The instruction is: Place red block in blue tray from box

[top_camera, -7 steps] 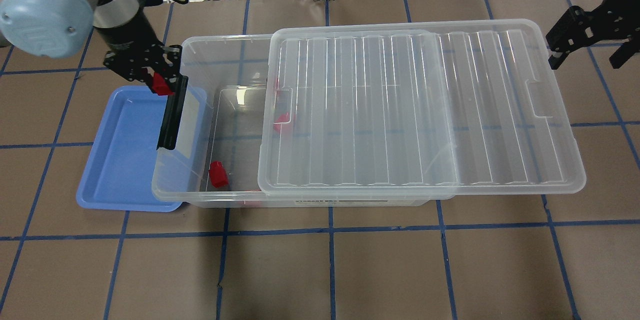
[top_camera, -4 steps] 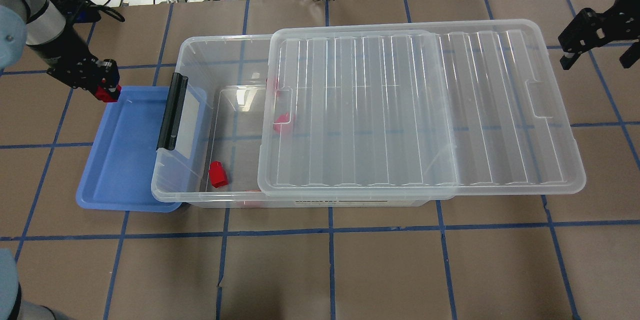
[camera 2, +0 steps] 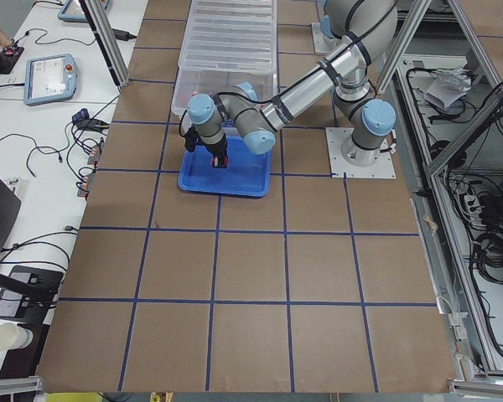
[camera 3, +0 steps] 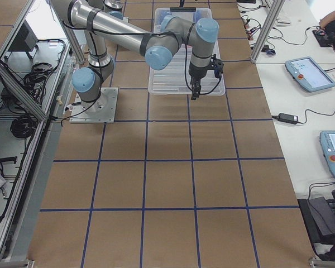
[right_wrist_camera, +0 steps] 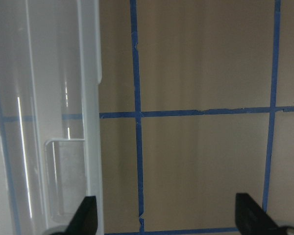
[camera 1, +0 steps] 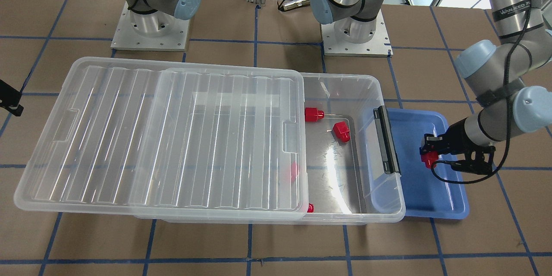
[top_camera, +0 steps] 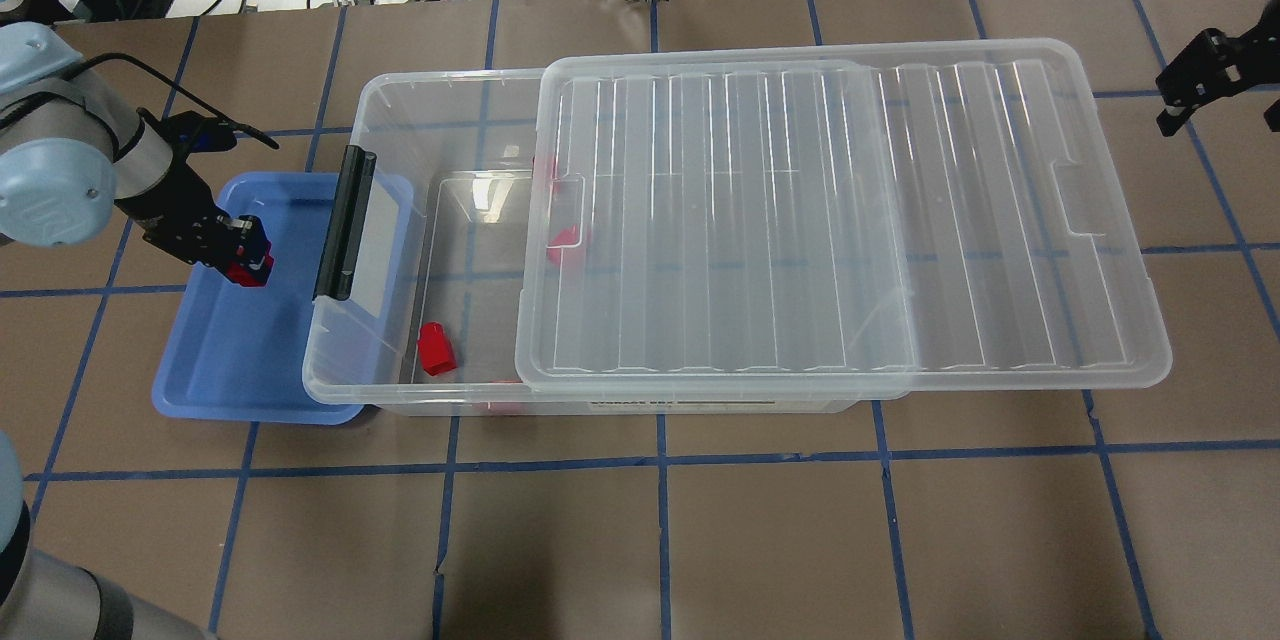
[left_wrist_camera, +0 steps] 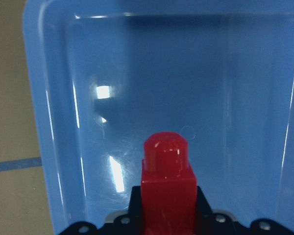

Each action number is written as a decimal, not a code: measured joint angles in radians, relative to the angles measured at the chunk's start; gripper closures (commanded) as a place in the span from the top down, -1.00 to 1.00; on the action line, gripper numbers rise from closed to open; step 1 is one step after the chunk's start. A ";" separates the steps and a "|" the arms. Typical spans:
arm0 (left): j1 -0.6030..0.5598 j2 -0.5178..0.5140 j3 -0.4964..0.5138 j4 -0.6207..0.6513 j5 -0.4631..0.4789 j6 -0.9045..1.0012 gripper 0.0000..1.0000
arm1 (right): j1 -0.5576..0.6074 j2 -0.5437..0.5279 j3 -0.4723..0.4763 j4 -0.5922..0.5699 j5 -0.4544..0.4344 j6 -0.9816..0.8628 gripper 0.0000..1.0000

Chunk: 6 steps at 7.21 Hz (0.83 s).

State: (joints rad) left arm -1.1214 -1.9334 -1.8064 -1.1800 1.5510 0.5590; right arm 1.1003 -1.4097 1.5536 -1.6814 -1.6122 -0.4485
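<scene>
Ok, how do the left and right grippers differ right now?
The left gripper is shut on a red block; the right gripper is open and empty. The left hangs over the blue tray; the right over table beside the lid. Both are black.

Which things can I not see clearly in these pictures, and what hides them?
- Whether the red block touches the tray floor: left wrist view, the block hides its own underside.
- Blocks under the lid: front-facing view, blurred by ribbed plastic; number unclear.
- Left gripper fingers: left wrist view, cut off by bottom edge.
- Right gripper: front-facing view, mostly cut off by left edge.
</scene>
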 measured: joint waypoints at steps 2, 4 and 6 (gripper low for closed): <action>-0.006 -0.003 -0.070 0.071 0.007 0.001 -0.03 | -0.020 0.011 0.042 -0.014 -0.029 -0.017 1.00; -0.009 0.000 -0.097 0.119 0.011 -0.001 0.99 | -0.023 0.012 0.082 -0.042 -0.038 -0.018 1.00; -0.013 0.028 -0.043 0.074 0.008 -0.003 0.99 | -0.022 0.012 0.119 -0.063 -0.038 -0.017 1.00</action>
State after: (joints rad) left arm -1.1342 -1.9057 -1.8494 -1.1060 1.5587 0.5556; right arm 1.0781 -1.3975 1.6727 -1.7443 -1.6500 -0.4657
